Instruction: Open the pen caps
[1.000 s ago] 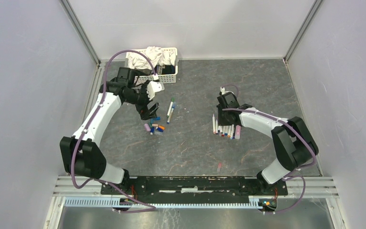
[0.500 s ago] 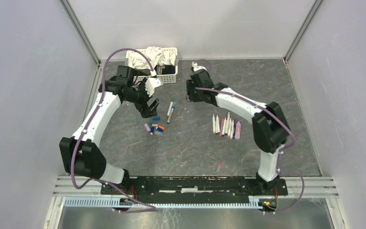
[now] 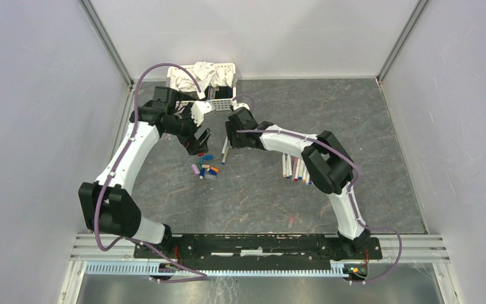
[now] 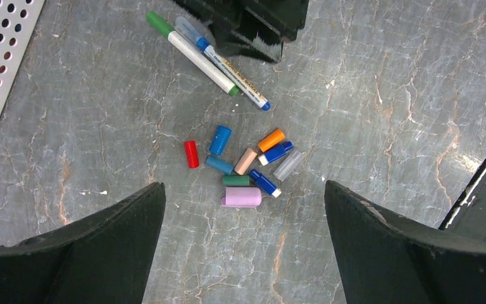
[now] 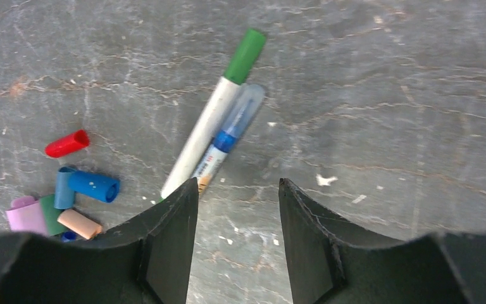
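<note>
Okay, update: the right gripper [image 3: 231, 134] has swung away from the row of pens [image 3: 297, 170] that lies well right of the cap pile [image 4: 247, 168]. It now hangs over the two pens just right of the pile, on the side toward the row. Its jaws have also spread since a second ago.

My read is that the row is finished with for now and this pair is next.

Right wrist view: the green-capped pen [image 5: 212, 126] and the blue pen with the clear cap [image 5: 231, 130] lie side by side, touching. Both caps look to be still on. The near ends of both pens sit right at the fingertips.

Right jaws are roughly half spread, with only bare table between them. Nothing is held, and I can't tell if a finger grazes a barrel.

The left gripper [image 4: 243, 187] is spread fully and empty, hovering just behind the cap pile and touching none of it.

The pile itself is loose caps: red, blue, orange, green, lilac.

Next call: close on one barrel, not both.
</note>
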